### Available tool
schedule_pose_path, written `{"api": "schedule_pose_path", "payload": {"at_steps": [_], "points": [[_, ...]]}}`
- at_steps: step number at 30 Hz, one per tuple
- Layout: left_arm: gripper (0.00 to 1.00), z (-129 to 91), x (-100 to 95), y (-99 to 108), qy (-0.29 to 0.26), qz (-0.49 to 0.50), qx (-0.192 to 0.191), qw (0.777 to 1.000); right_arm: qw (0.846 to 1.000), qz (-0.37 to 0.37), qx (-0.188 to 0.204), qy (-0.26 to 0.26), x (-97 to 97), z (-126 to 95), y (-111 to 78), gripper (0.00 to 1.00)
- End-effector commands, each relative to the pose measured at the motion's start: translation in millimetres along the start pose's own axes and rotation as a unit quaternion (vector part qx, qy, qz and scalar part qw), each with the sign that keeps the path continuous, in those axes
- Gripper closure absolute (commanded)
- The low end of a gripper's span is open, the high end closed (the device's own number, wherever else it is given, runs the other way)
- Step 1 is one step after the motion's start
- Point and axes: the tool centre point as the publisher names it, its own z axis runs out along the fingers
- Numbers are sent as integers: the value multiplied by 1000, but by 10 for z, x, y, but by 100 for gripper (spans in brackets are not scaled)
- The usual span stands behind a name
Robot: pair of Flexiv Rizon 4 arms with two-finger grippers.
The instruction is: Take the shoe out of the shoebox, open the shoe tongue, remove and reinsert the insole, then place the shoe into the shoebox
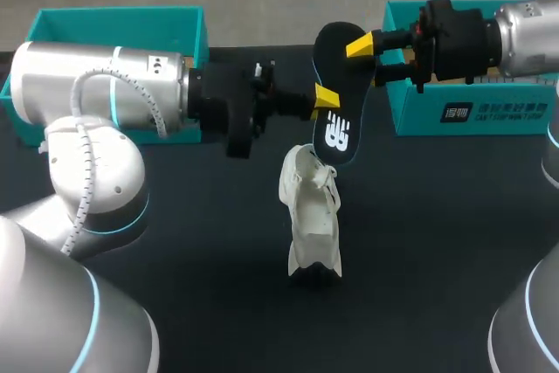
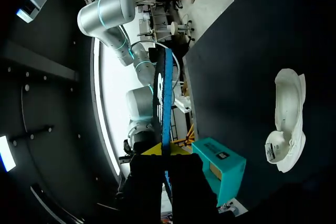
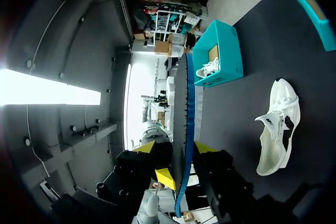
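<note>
A black insole [image 1: 336,133] with a blue edge and a white logo hangs upright in the air above the table's middle. My left gripper [image 1: 325,98] is shut on its middle from the left; in the left wrist view the insole [image 2: 163,93] rises edge-on out of that gripper [image 2: 164,153]. My right gripper [image 1: 367,60] reaches in from the right near the insole's upper end. Its yellow tips stand either side of the insole [image 3: 185,108] with a gap on one side, so this gripper [image 3: 177,149] is open. The white shoe [image 1: 312,216] lies on the dark table below them.
A teal shoebox [image 1: 113,24] stands at the back left behind my left arm, and the right wrist view shows another white shoe inside this box [image 3: 218,53]. A second teal box [image 1: 472,111] stands at the back right under my right arm.
</note>
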Motion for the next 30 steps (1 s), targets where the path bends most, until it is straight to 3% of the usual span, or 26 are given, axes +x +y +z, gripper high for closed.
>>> {"api": "schedule_pose_path", "payload": {"at_steps": [1, 6, 12, 14, 15, 16, 23, 24, 25, 26, 30], "points": [[100, 32, 28, -6, -4, 2, -12, 1000, 1000, 3, -3, 2, -23, 29, -25, 59], [100, -3, 21, 34, -9, 9, -32, 999, 1000, 9, -7, 4, -64, 5, -58, 60], [100, -25, 42, 20, -6, 7, -30, 1000, 1000, 12, -10, 6, -80, -2, -60, 71], [100, -18, 49, 10, -6, 6, -30, 1000, 1000, 11, -10, 7, -79, 2, -56, 81], [100, -15, 49, 5, -7, 5, -31, 999, 1000, 11, -10, 7, -77, 7, -55, 97], [100, -13, 50, 1, -7, 5, -31, 999, 1000, 11, -10, 7, -76, 11, -55, 100], [100, -17, 55, -10, -2, -3, -25, 1000, 1000, 7, -6, 11, -84, 24, -59, 100], [73, -23, 60, -12, 6, -9, -11, 1000, 1000, 7, -6, 11, -84, 23, -61, 100], [19, -28, 61, -19, 13, -6, -7, 1000, 1000, 7, -6, 11, -89, 20, -65, 100], [0, -43, 62, -16, 19, -7, -7, 1000, 1000, 7, -6, 12, -95, 17, -66, 100], [0, -143, 51, 29, 50, -16, 19, 998, 1000, 10, -5, 9, -147, 12, -61, 100]]}}
